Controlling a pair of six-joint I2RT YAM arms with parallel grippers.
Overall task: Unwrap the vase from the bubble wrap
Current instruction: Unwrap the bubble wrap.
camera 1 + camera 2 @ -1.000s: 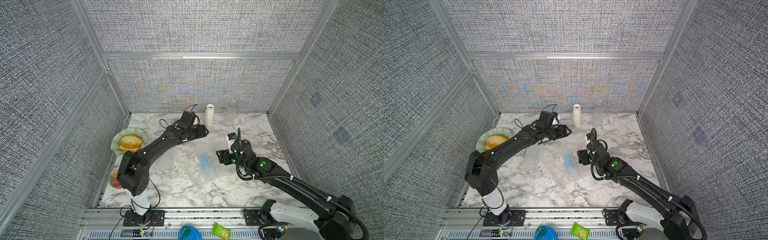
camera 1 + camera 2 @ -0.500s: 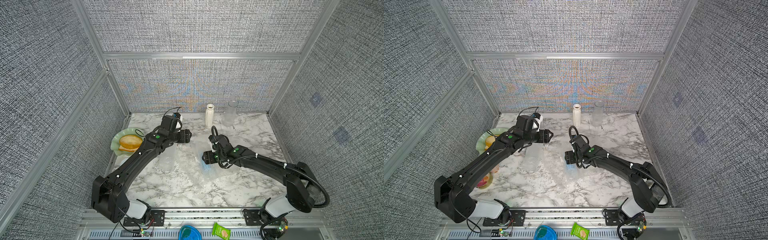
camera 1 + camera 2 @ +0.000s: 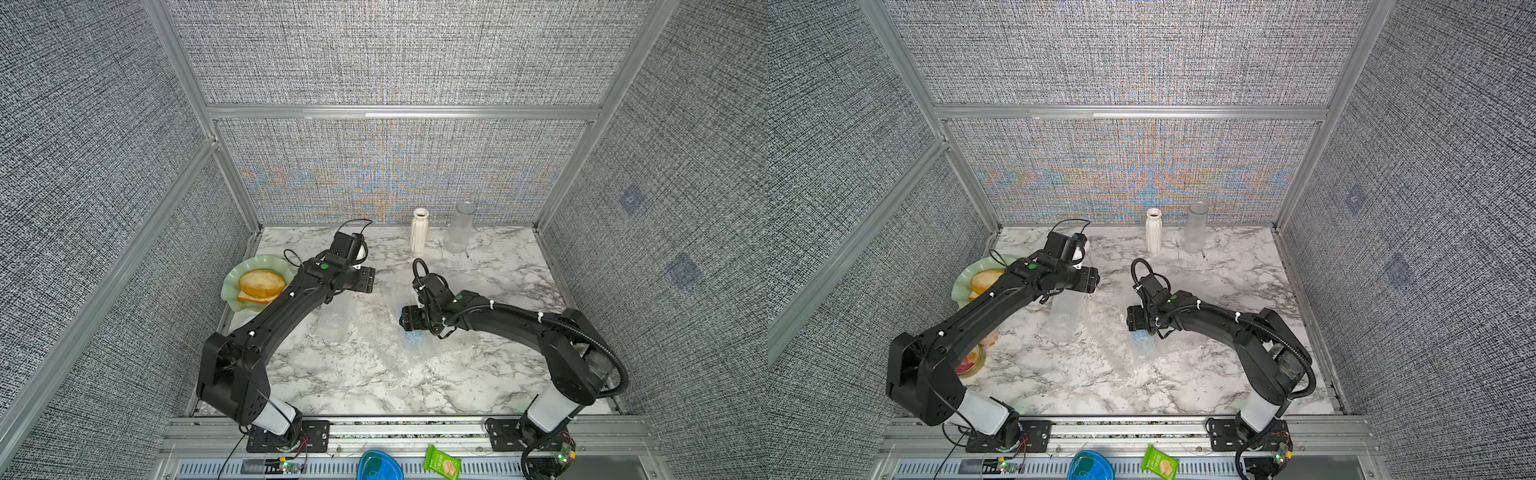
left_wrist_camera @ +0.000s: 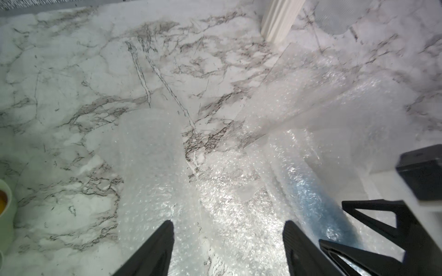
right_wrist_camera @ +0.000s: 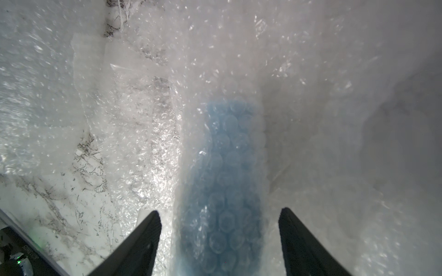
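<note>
The blue vase was found lying near the middle of the tabletop, a little toward 3 o'clock in both top views. It was seen only as a blue tint through the bubble wrap closed around it. The unwrapping was therefore judged to be barely begun. No bare part of the vase was exposed, though loose sheets were spread flat toward 9 o'clock of it.

The right fingers were held wide apart over the wrapped body, one on each side, with a gap left on both sides, and nothing was gripped. The left fingers were likewise spread open above a loose sheet at about 10 o'clock of the vase, and nothing was held.

A free edge of the wrap had yet to be caught and peeled back while the bundle was steadied. A white ribbed vase and a clear glass vase were left standing at the 12 o'clock edge.
</note>
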